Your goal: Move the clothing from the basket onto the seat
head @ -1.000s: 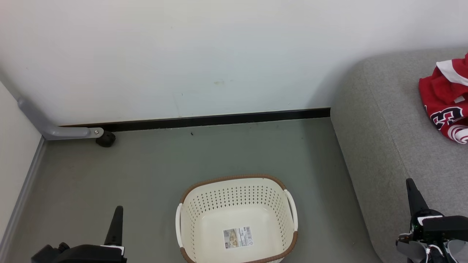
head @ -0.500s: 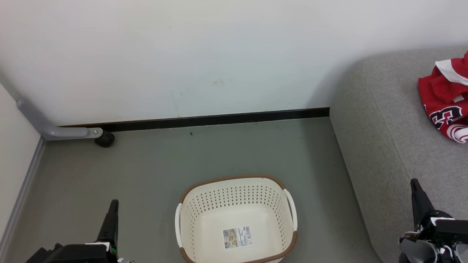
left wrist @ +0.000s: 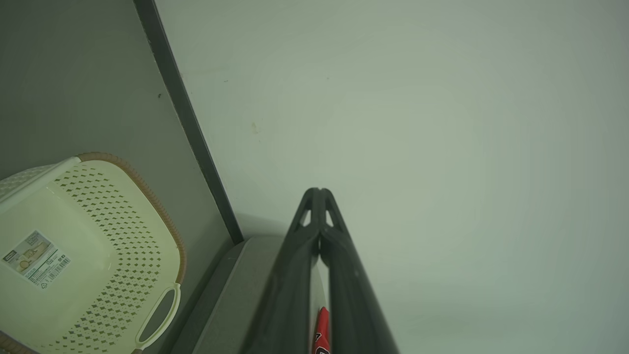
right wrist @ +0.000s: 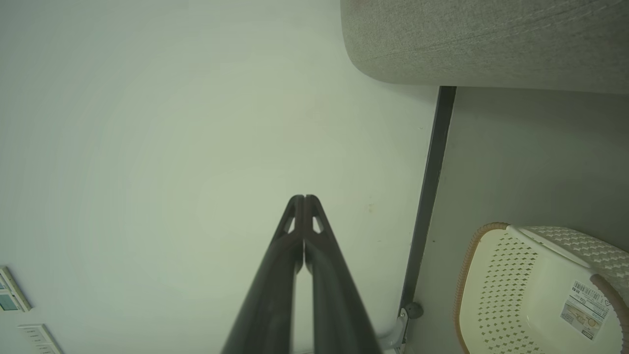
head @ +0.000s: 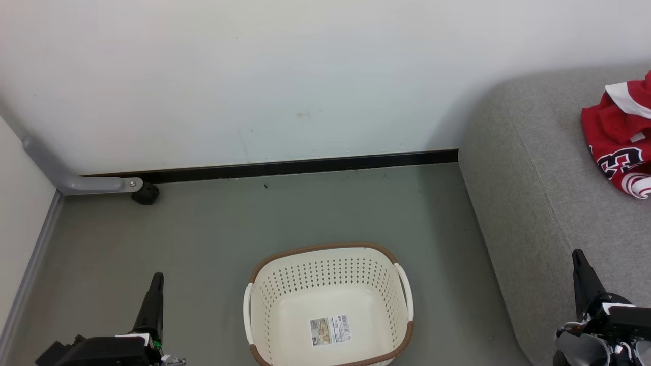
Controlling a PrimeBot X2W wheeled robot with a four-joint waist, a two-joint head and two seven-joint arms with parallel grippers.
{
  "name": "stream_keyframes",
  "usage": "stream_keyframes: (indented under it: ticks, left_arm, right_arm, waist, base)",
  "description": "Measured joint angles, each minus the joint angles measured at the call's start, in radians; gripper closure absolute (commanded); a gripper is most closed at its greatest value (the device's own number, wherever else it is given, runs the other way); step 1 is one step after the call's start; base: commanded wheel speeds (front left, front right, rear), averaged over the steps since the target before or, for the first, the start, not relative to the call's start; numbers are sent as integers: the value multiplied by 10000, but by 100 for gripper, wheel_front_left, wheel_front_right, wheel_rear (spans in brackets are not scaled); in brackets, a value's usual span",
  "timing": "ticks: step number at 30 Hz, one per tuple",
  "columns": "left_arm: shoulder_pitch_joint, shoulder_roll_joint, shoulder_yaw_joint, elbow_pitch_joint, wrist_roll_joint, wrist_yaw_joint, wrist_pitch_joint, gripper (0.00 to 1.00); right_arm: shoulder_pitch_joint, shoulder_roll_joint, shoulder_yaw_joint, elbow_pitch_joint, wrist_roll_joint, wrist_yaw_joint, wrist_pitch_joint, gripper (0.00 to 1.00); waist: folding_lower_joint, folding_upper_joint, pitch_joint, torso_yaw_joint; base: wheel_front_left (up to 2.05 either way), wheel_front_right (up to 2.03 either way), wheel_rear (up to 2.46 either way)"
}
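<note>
The cream basket (head: 329, 277) with a brown rim stands on the floor at the bottom centre, holding nothing but a label sticker; it also appears as the basket (left wrist: 98, 236) and the basket (right wrist: 521, 275) in the wrist views. Red clothing (head: 618, 142) with a white stripe and black-and-white lettering lies crumpled on the grey seat (head: 534, 178) at the right edge. My left gripper (head: 156, 278) is shut at the lower left, left of the basket. My right gripper (head: 577, 254) is shut at the lower right over the seat's front. Both hold nothing, as the left gripper (left wrist: 318, 191) and right gripper (right wrist: 300, 197) show.
A white wall with a black skirting strip (head: 285, 166) runs behind the basket. A grey bracket with a black foot (head: 145, 193) sits at the left corner. Grey floor (head: 229, 229) surrounds the basket.
The left gripper has shifted slightly left and risen a little in the head view; the right gripper has barely moved. Basket and clothing stay put.
</note>
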Motion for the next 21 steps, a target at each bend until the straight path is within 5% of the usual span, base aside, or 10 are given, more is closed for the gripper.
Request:
stream_keyframes:
  ticks: [21]
  left_arm:
    - [0, -4, 0, -10, 0, 0, 0, 100]
  right_arm:
    - [20, 2, 0, -13, 2, 0, 0, 100]
  waist:
    - [0, 0, 1, 0]
  base:
    - [0, 0, 0]
